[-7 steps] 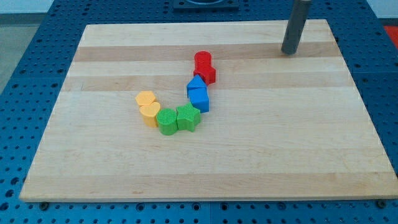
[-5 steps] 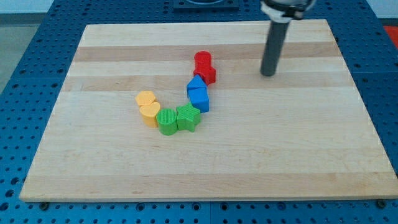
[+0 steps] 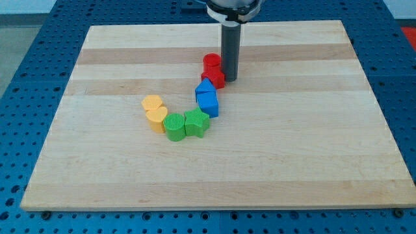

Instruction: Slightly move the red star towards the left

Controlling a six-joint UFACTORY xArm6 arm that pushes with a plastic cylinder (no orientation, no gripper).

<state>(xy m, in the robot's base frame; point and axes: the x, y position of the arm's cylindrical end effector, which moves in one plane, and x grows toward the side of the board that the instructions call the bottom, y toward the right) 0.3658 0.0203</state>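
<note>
The red star sat just above the middle of the wooden board, at the upper end of a curved chain of blocks, with my tip pressed against or just beside its right edge. The dark rod stood upright, coming straight down from the view's top, where the arm's pale collar showed at the frame edge; it carried no gripper, so there was no grasp to report. A red cylinder touched the star from above. Below the star, two blue blocks of unclear shape sat packed together. The chain then bent toward the view's left through a green star and a ridged green round block to two yellow blocks, the lower one heart-like. The board lay on a blue perforated table.
</note>
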